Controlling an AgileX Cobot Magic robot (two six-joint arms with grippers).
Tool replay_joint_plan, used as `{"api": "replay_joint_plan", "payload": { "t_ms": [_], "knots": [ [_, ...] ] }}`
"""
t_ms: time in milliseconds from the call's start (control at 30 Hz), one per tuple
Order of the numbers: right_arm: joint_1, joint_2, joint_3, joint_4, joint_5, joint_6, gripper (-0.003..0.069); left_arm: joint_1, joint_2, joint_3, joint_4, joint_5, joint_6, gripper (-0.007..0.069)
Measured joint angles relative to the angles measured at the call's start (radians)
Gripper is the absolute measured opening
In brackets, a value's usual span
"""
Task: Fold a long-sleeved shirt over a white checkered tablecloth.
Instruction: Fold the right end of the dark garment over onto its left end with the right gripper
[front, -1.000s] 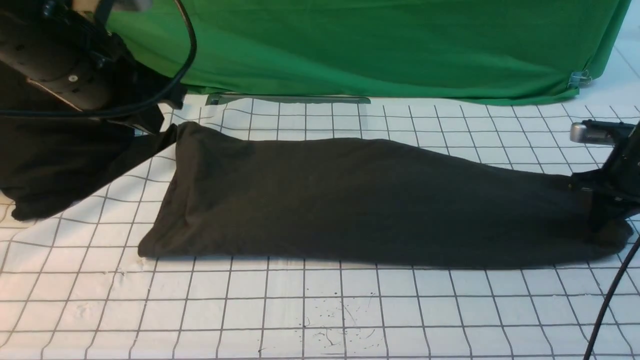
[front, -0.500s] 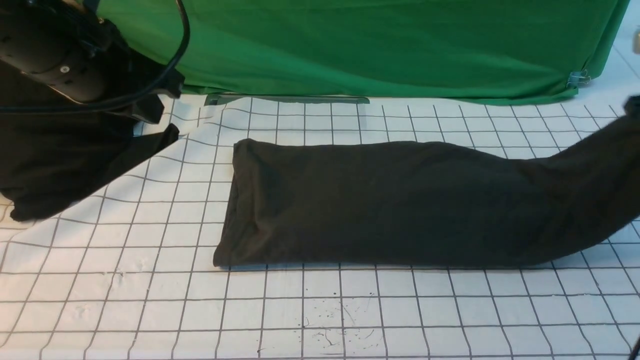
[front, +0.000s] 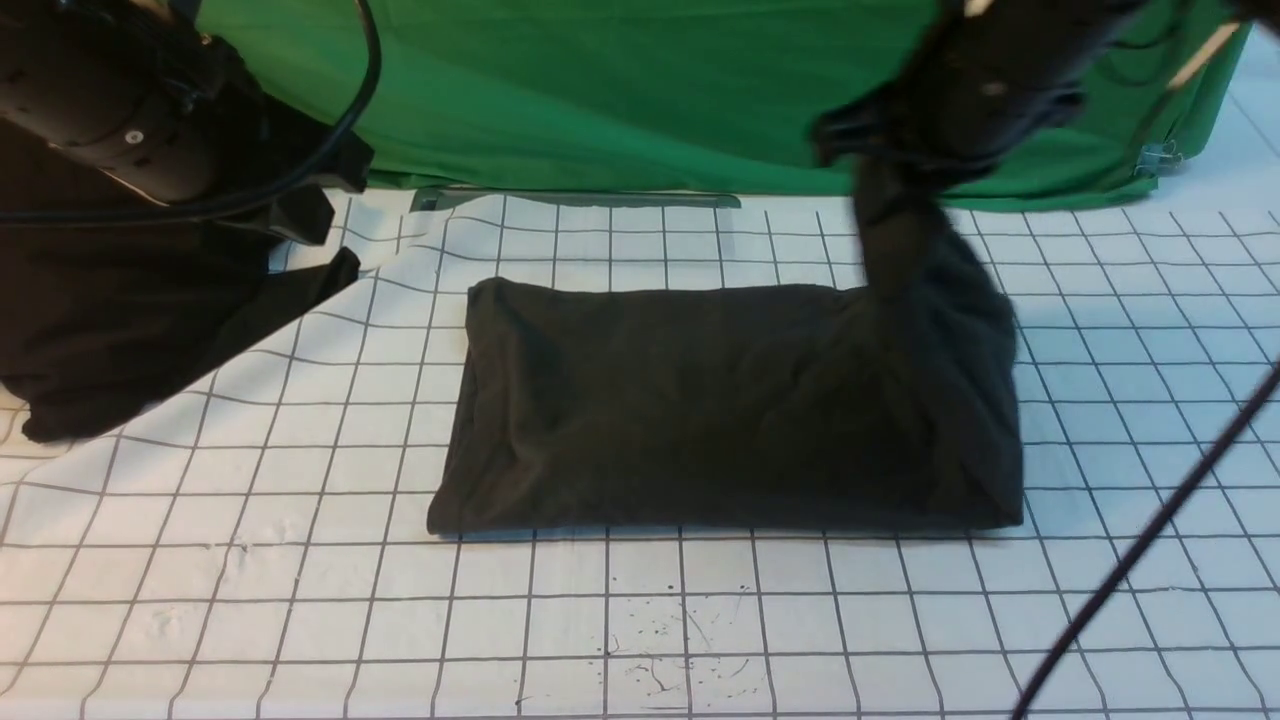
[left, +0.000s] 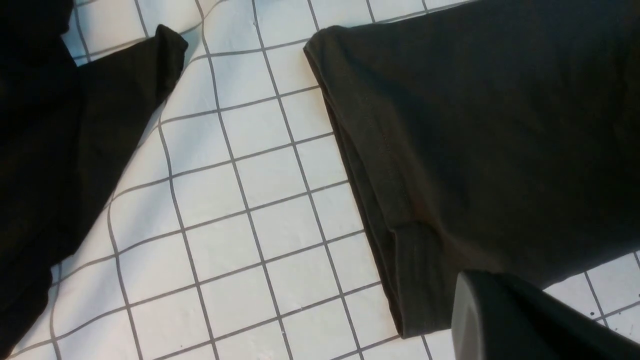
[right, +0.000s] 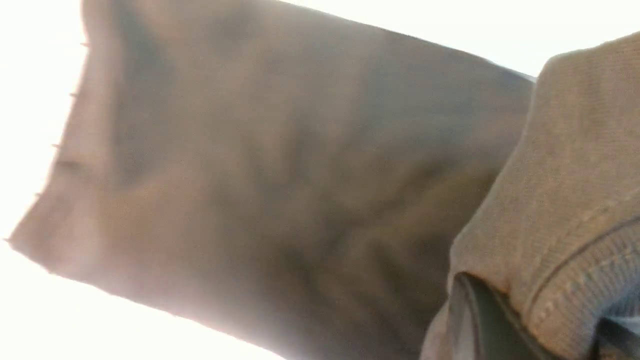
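Right gripper (front: 885, 165) clamping end of long-sleeved shirt (front: 700, 400), holding it raised over folded body on white checkered tablecloth (front: 700, 620), left gripper (front: 305, 210) hovering closed near black cloth (front: 100, 330).

a green cloth backdrop (front: 620, 90) hangs across the far side, creased and draped down to the surface. a small metal clip (front: 1158, 158) pinches its lower right corner. a flat grey strip (front: 575, 198) lies along its foot. a rumpled heap of black cloth (front: 110, 330) sits at the left edge.
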Motion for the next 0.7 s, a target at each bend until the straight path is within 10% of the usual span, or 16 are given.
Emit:
{"api": "replay_joint_plan", "payload": {
  "t_ms": [467, 700],
  "knots": [
    [0.222, 0.301, -0.117, 0.202, -0.197, 0.04, 0.0081, 0.0, 0.0, 0.027, 0.0, -0.003, 0.0, -0.0006],
    [0.275, 0.354, -0.118, 0.224, -0.27, 0.054, 0.0431, 0.0, 0.0, 0.028, 0.0, -0.003, 0.0, -0.0006]
  ]
}}
